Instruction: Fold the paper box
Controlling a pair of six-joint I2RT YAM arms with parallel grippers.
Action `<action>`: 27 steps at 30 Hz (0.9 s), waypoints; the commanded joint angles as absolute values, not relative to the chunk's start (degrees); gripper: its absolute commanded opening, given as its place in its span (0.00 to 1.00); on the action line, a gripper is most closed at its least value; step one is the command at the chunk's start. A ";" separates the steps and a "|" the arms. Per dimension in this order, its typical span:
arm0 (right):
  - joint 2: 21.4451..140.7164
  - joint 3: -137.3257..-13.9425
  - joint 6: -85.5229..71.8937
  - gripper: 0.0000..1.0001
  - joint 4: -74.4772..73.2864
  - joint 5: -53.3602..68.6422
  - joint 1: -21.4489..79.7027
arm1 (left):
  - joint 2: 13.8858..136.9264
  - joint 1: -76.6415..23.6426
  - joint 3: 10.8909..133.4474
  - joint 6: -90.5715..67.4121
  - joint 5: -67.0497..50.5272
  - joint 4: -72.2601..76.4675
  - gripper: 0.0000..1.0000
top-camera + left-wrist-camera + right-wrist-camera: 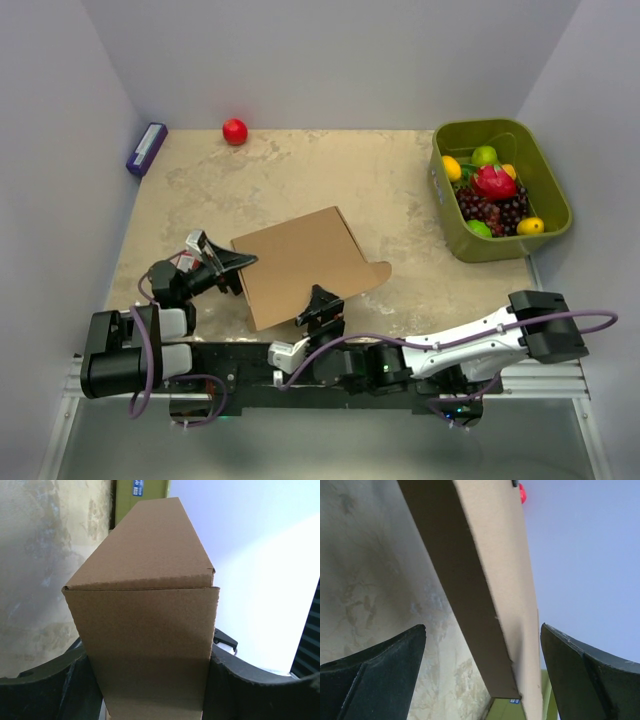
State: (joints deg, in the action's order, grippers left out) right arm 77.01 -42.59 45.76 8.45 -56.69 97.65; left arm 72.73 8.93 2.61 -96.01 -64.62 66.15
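Black-and-white jointed arms [470, 345], purple cables [143, 350] looping alongside, matte black claws [322, 300] (broad wedge fingers [375, 675])

brown paper box [300, 262], green bin [497, 246], red ball [235, 131]

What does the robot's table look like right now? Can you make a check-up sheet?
Surface: mottled beige table, no spills.
Job's things: brown paper box lies near the arms, one flap sticking out.
Clutter: red ball, purple packet at back; green bin of fruit at right.
Grippers: left gripper clamps the box's left end; right gripper open, fingers either side of its near edge.
Cables: purple cables loop along both arms.
Surroundings: plain pale walls.
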 commanded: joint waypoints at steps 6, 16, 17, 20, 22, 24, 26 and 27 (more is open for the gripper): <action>82.17 -42.71 50.44 0.99 16.86 -57.21 95.28 | 72.51 9.14 -15.38 -102.74 -66.53 77.78 0.00; 85.52 -41.75 62.31 0.78 34.26 -56.69 90.18 | 71.72 6.68 -16.44 -101.08 -67.06 75.06 0.00; 86.04 -41.92 62.92 0.77 34.80 -56.43 90.09 | 71.89 6.24 -16.44 -101.07 -67.15 75.06 0.00; 86.48 -43.06 64.25 0.68 35.51 -54.41 90.18 | 72.07 5.71 -16.35 -100.72 -67.15 74.80 0.00; 86.75 -44.99 63.02 0.58 31.66 -53.09 90.09 | 72.59 5.71 -15.56 -100.37 -67.15 74.53 0.00; 86.75 -46.83 60.23 0.51 26.23 -52.39 90.18 | 73.03 5.80 -14.42 -99.58 -67.32 74.27 0.04; 86.40 -48.16 57.41 0.46 21.21 -51.77 90.09 | 73.83 5.71 -12.22 -98.79 -67.94 75.23 0.19; 86.05 -49.47 54.61 0.44 16.40 -51.68 90.17 | 74.09 5.71 -11.61 -98.79 -68.03 75.67 0.35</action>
State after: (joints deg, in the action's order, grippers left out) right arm 86.74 -43.40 60.99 24.56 -57.47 90.30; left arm 73.45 7.66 2.61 -99.88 -62.37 71.50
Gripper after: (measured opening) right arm 0.659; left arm 0.674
